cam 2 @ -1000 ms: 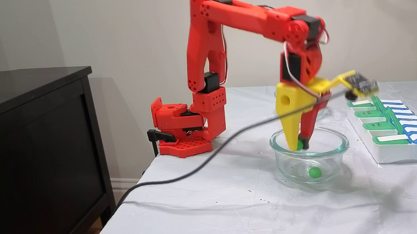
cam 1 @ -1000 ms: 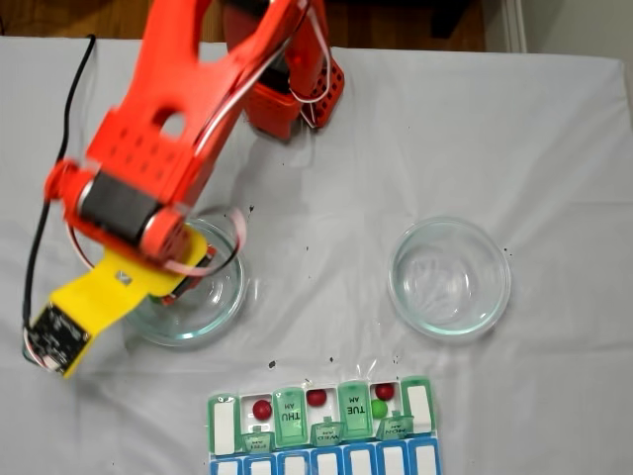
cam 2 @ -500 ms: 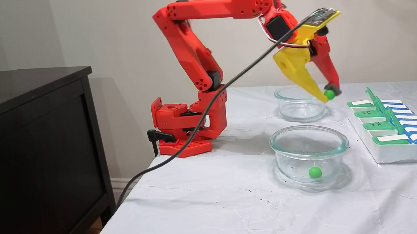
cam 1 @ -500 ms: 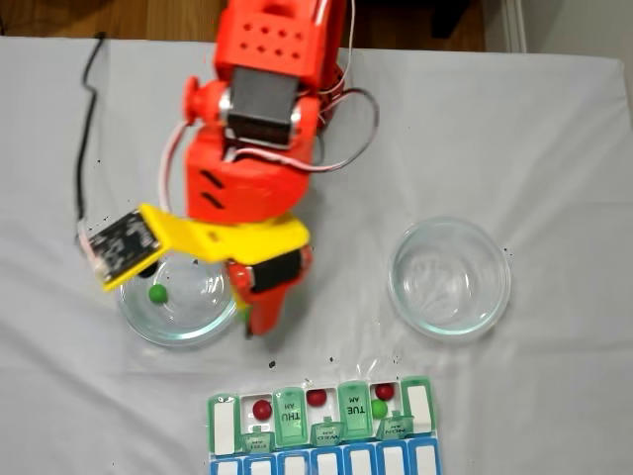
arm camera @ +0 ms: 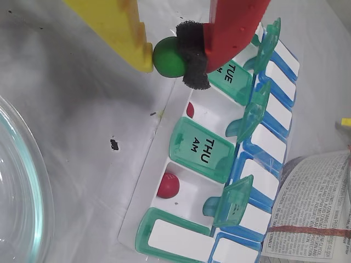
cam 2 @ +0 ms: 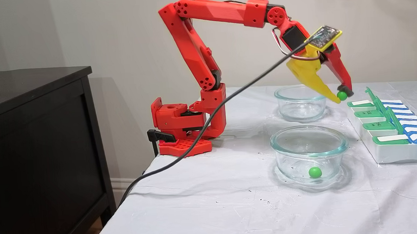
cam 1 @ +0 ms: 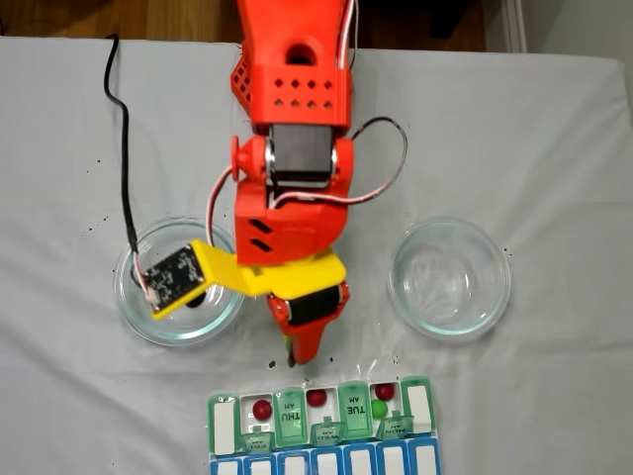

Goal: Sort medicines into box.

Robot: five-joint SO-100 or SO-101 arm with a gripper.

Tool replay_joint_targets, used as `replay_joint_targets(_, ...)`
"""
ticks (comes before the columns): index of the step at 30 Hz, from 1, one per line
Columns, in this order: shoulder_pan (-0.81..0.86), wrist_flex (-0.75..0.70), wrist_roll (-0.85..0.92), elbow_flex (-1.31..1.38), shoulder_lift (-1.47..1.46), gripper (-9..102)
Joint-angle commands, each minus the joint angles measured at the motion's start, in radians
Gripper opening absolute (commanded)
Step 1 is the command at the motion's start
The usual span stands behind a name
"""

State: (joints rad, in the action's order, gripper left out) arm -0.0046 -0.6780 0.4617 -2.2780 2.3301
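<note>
Gripper (arm camera: 167,55) pinches a glossy green ball (arm camera: 169,57) — round, pea-small, unmarked.

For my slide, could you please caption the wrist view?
Claw pinching a green ball above the pill organiser.

One fixed view straight down over bench (cam 1: 554,119), another side-on, wrist view close above box (arm camera: 164,164), all sharing it.
</note>
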Motion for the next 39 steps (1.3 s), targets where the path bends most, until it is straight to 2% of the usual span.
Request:
replay_joint_targets(1,-0.015,0.071,0.005,0.055,0.009,0)
replay_joint_targets(13,-0.028,0.112,0.037,0.181,-0.204,0)
replay_joint_targets(30,-0.069,0.164,-0.002,0.19,-0.204,0)
replay_joint_targets(39,-0.069,0.261,-0.043,0.23,-0.291,0)
